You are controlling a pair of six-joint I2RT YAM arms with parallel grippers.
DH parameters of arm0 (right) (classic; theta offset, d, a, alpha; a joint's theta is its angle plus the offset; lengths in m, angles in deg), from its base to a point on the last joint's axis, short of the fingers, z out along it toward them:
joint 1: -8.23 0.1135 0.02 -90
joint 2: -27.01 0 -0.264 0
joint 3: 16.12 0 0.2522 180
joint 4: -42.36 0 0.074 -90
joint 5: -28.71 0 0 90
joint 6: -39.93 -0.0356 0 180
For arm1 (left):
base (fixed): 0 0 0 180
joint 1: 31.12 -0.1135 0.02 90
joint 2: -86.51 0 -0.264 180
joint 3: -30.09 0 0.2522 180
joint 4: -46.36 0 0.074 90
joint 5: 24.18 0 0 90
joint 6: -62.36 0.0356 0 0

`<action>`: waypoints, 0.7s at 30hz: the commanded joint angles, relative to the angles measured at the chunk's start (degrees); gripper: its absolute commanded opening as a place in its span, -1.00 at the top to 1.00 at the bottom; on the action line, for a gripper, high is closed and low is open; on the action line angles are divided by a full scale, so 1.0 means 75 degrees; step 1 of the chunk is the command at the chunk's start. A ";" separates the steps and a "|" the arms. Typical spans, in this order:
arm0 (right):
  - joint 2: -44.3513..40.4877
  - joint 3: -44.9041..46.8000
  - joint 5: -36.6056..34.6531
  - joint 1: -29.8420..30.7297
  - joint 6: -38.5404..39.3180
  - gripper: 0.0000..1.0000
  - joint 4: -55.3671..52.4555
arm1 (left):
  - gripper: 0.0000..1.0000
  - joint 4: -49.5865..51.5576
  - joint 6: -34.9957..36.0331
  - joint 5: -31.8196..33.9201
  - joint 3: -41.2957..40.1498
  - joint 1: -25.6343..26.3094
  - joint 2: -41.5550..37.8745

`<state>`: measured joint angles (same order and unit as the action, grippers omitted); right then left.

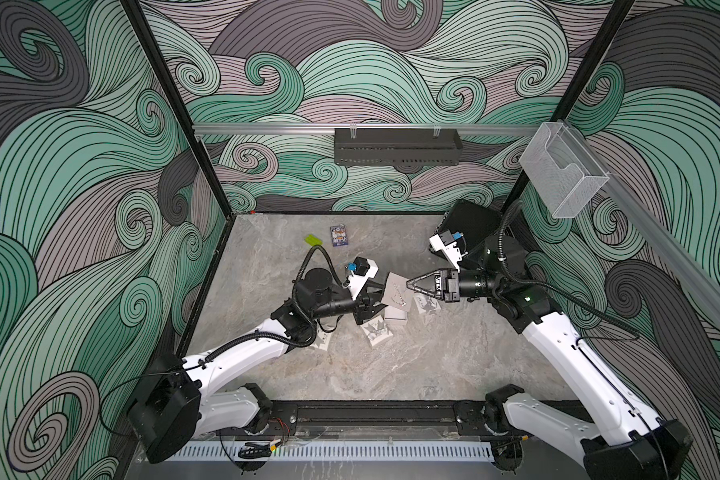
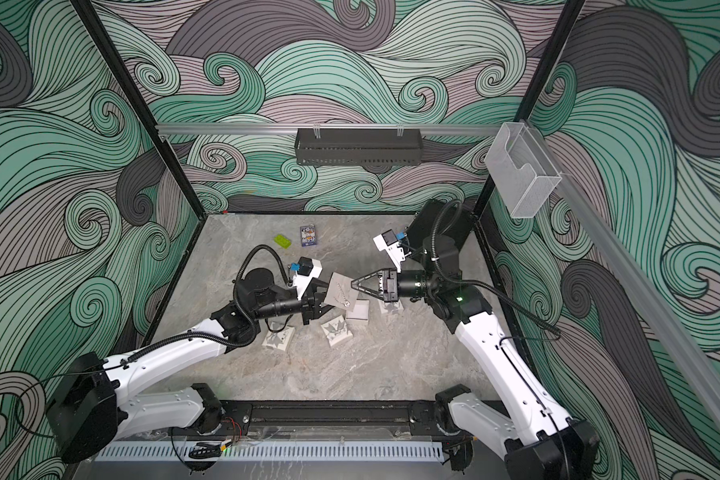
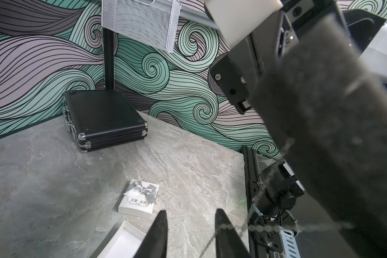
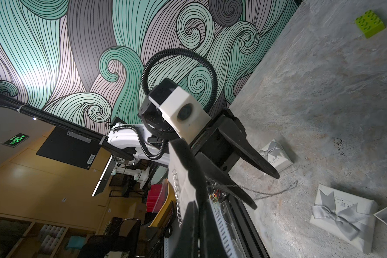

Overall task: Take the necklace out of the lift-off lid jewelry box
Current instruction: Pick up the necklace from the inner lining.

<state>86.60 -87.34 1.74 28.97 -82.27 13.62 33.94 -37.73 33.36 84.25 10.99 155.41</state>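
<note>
Necklace (image 1: 400, 296) is lying across a grey foam insert (image 1: 393, 305), and both are sitting clear of the box, raised above the table (image 1: 391, 374) in both top views. At one edge the right end effector (image 1: 409, 282) is clenching the insert and carrying it tilted. At the opposite edge the left end effector (image 3: 190, 211) is standing with its fingers parted. In the right wrist view a loose loop of chain is hanging off the foam and running across one of those fingers, with nothing pinched as far as I am seeing. Judging progress: the lid is already off and the white box base (image 1: 395, 320) is lying open and bare just below the insert, so the lift-out is looking done. What is remaining, I am judging, is freeing the chain from the foam and setting it down, probably with the left side nipping the hanging loop. Counting: one necklace, one insert, one open base. Three bow-topped white pieces (image 1: 377, 334) are lying near the base; one is presumably the removed lid, and I am not managing to tell which. Also lying on the table, well apart from the work: one green brick (image 1: 312, 240), one small card pack (image 1: 338, 236) and one black case (image 1: 474, 224) in the far corner.
</note>
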 commanded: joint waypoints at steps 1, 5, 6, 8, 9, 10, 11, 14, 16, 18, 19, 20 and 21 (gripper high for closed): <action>-0.0083 0.0100 0.0140 0.0041 -0.0054 1.00 0.0234 | 0.36 -0.0403 -0.0139 -0.0253 0.0308 -0.0027 0.0022; -0.0059 0.0119 0.0128 0.0048 -0.0057 1.00 0.0278 | 0.61 -0.0338 -0.0121 -0.0229 0.0340 -0.0034 0.0047; -0.0059 0.0126 0.0128 0.0042 -0.0054 1.00 0.0286 | 0.68 -0.0258 -0.0100 -0.0143 0.0353 -0.0035 0.0047; -0.0068 0.0162 0.0118 0.0044 -0.0045 1.00 0.0280 | 0.81 -0.0018 -0.0019 0.0150 0.0399 -0.0037 0.0014; -0.0082 0.0187 0.0095 0.0043 -0.0032 1.00 0.0286 | 0.86 0.0079 0.0045 0.0289 0.0401 -0.0037 -0.0010; -0.0104 0.0204 0.0065 0.0040 -0.0020 1.00 0.0268 | 0.91 0.0201 0.0101 0.0481 0.0413 -0.0036 -0.0049; -0.0123 0.0239 0.0019 0.0040 0.0004 1.00 0.0256 | 0.97 0.0332 0.0145 0.0709 0.0428 -0.0036 -0.0086; -0.0153 0.0369 -0.0097 0.0043 0.0073 1.00 0.0223 | 1.00 0.0734 0.0341 0.1283 0.0502 -0.0052 -0.0216; -0.0182 0.0464 -0.0209 0.0025 0.0121 1.00 0.0213 | 1.00 0.1063 0.0459 0.1751 0.0589 -0.0060 -0.0292; -0.0197 0.0574 -0.0373 0.0013 0.0213 1.00 0.0131 | 1.00 0.1418 0.0608 0.2241 0.0701 -0.0104 -0.0358; -0.0200 0.0608 -0.0486 0.0010 0.0324 1.00 0.0009 | 1.00 0.1563 0.0711 0.2540 0.0745 -0.0136 -0.0403; -0.0200 0.0628 -0.0632 0.0005 0.0474 1.00 -0.0194 | 1.00 0.1691 0.0800 0.2815 0.0790 -0.0196 -0.0450; -0.0200 0.0641 -0.0806 0.0011 0.0645 1.00 -0.0398 | 1.00 0.1800 0.0854 0.2962 0.0843 -0.0264 -0.0497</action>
<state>85.88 -83.07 -0.91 28.97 -80.81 13.51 43.28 -34.16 48.04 87.46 10.33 153.70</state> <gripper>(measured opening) 0.050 0.047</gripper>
